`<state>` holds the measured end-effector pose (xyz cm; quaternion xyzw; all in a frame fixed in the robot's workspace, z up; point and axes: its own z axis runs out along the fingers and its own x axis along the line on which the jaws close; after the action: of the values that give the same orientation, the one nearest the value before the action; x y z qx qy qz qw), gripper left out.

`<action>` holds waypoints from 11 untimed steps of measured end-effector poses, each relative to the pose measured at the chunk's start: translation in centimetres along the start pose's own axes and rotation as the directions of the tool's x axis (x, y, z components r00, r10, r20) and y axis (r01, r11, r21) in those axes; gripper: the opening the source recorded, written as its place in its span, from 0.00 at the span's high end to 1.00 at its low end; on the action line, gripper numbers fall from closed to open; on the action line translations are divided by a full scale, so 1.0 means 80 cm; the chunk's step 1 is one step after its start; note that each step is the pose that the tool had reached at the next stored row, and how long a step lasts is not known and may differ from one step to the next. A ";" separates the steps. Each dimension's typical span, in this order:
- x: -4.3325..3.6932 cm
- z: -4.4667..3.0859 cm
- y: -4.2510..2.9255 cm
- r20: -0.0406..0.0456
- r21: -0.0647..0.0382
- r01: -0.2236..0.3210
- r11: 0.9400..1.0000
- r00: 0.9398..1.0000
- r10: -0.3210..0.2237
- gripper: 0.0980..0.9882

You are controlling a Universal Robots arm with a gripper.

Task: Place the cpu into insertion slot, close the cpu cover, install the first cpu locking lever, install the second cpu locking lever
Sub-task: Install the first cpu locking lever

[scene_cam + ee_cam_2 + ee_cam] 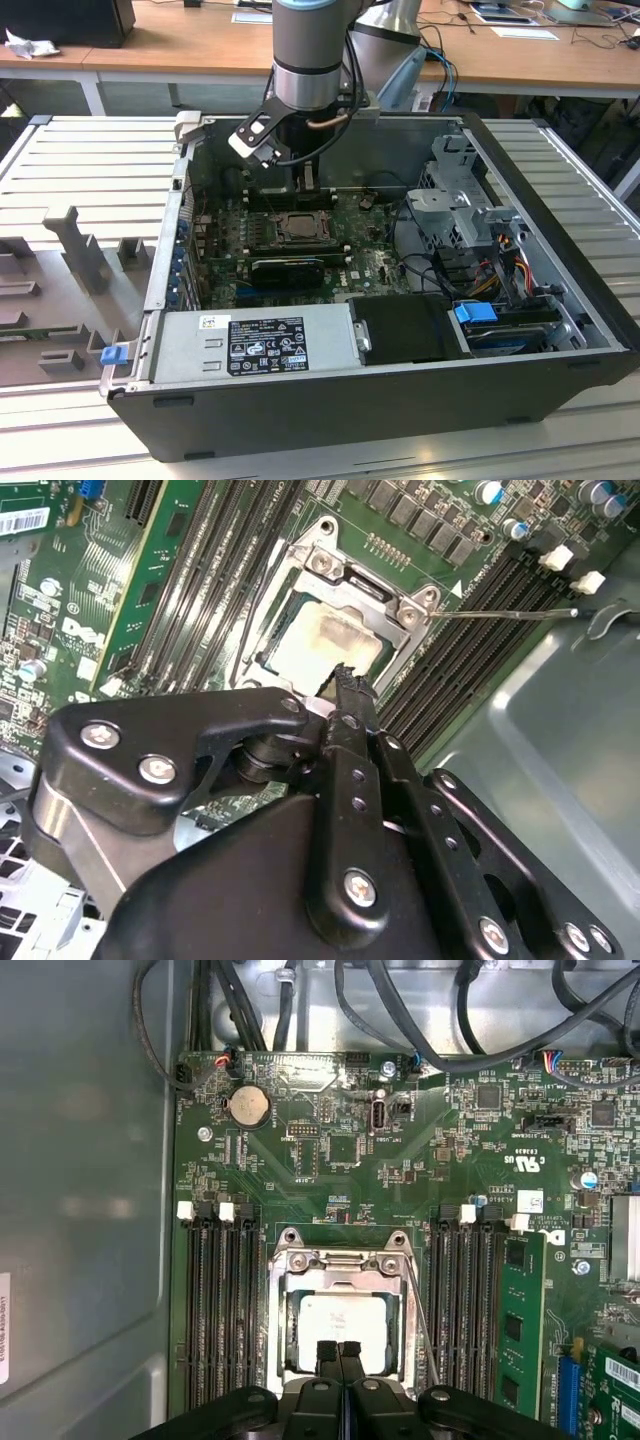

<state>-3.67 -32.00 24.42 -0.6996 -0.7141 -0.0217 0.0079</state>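
The pincer (340,1356) has its two black fingers pressed together with nothing between them, and it hangs low over the near edge of the socket. I can't make out whether the tips actually touch it. Just past the tips lies the cpu (345,1325), pale and flat, seated in the insertion slot (298,228). The cpu cover (340,1263) lies down around it, so the chip shows through the cover's square window. In the second wrist view a thin locking lever (510,612) sticks out sideways from the socket corner, across the black memory slots (215,1310) that flank it. All this sits on the green motherboard (340,1180) inside an open computer case (400,400), which lies on its side on the ribbed grey worktop (90,170). The arm reaches down into the case from above.
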 end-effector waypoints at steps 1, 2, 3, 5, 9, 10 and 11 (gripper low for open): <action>0.000 -0.0004 0.0000 0.000 0.000 0.000 1.000 1.000 0.000 0.99; 0.000 -0.0006 0.0000 0.000 0.000 0.000 1.000 1.000 0.000 0.99; 0.000 -0.0015 0.0000 0.000 0.000 0.000 1.000 1.000 0.000 0.99; 0.000 -0.0033 0.0001 0.000 0.000 0.000 1.000 1.000 0.000 0.99; 0.000 -0.0061 0.0001 0.000 0.000 0.000 1.000 1.000 0.000 0.99; 0.000 -0.0070 0.0001 0.000 0.000 0.000 1.000 1.000 0.000 0.99; 0.000 -0.0077 0.0001 0.000 0.000 0.000 1.000 1.000 0.000 0.99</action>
<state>-3.67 -32.00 25.04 -0.6996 -0.7141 -0.0218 0.0079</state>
